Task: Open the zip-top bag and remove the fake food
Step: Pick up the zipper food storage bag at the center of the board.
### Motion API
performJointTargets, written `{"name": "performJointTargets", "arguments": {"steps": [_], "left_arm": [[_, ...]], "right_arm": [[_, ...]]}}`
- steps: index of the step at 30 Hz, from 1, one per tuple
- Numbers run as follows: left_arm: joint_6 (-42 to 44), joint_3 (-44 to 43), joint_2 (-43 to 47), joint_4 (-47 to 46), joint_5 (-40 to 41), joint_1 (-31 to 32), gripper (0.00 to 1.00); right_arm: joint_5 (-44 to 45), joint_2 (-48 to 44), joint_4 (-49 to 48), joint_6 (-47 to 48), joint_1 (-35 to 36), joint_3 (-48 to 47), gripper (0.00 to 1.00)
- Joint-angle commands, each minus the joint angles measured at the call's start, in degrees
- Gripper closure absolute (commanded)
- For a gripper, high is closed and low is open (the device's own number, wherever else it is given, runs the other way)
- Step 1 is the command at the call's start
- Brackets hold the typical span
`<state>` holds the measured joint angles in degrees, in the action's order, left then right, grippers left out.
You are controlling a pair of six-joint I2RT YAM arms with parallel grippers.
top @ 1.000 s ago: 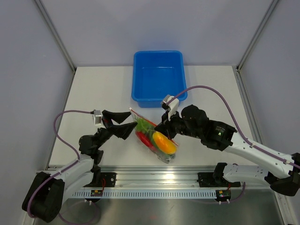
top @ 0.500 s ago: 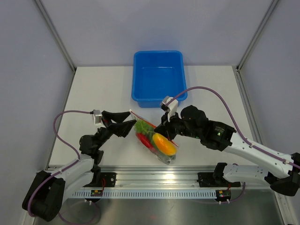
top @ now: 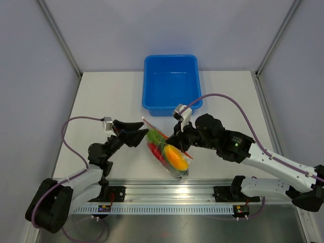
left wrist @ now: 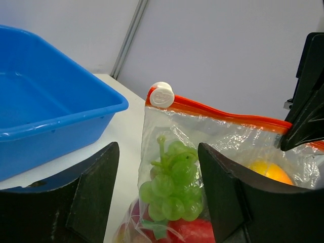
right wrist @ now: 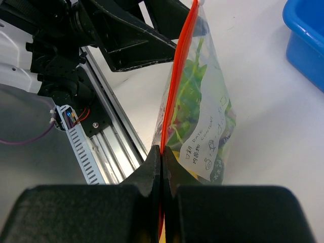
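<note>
Right tool [right wrist: 161, 152]: we pinch the orange strip [right wrist: 177, 76] of the bag [right wrist: 207, 101] tight, to hold it up.
Left tool [left wrist: 156, 148]: open, both fingers just short of the bag, near the white slider [left wrist: 161, 94]. We think it is there to grab.

The left gripper [left wrist: 158, 147] stands with two black fingers [left wrist: 91, 197] apart, a clear zip-top bag [left wrist: 223, 134] upright just beyond their tips. Its orange zip strip [left wrist: 228, 115] carries a white slider [left wrist: 161, 94] at the left end. Inside are green grapes [left wrist: 172, 187], a red piece [left wrist: 190, 233] and an orange-yellow piece [left wrist: 268, 172]. The right gripper [left wrist: 291, 135] meets the strip's right end. A blue tub [left wrist: 50, 116] sits at the back.
</note>
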<state>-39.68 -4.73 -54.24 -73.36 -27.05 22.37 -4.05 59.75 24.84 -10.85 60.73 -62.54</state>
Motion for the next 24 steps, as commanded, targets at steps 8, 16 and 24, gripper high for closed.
{"name": "performJointTargets", "arguments": {"steps": [8,16,24], "left_arm": [[-0.22,-2.92,-0.96,-22.09,-2.4,0.13,0.86],[1.1,-1.95,0.62,-19.1,-0.21,0.13,0.46],[4.43,1.39,1.06,-22.09,4.37,0.13,0.11]], "right_arm": [[-1.75,-0.07,-6.73,-1.01,-0.26,-0.47,1.0],[-1.31,0.02,-6.91,-0.84,-0.26,-0.47,1.0],[-3.76,-0.51,-7.0,-0.66,-0.26,-1.0,1.0]]}}
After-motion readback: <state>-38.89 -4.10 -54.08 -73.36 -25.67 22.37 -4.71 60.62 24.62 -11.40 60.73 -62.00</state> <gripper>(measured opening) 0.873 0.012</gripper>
